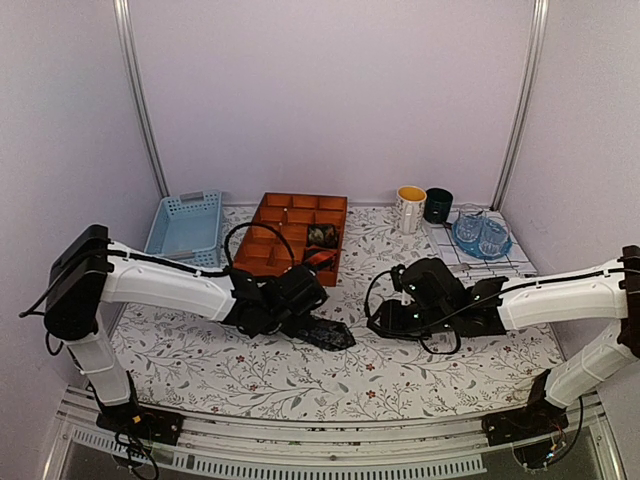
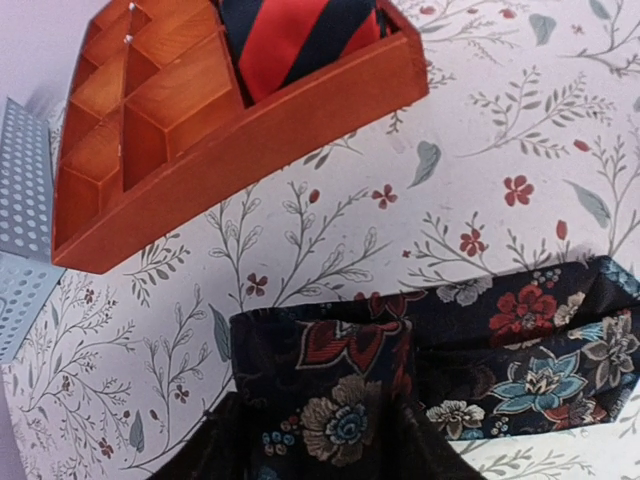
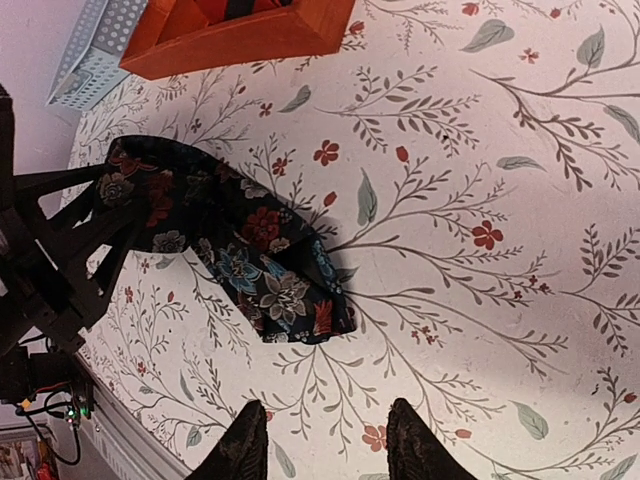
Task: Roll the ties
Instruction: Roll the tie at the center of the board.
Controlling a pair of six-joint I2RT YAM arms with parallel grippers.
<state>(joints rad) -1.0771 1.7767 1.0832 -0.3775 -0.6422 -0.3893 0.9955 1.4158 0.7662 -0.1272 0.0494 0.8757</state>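
A dark floral tie lies partly folded on the flowered tablecloth between my two arms. My left gripper is at the tie's left end. In the left wrist view that folded end sits between the dark fingers, which stand a little apart at its sides. My right gripper is open and empty, hovering just short of the tie's other end. A red-and-black striped tie lies in the orange tray's near compartment. Another rolled tie sits in the compartment behind it.
The orange compartment tray stands just behind the left gripper. A light blue basket lies to its left. At the back right are a white mug, a dark mug and glasses on a blue plate.
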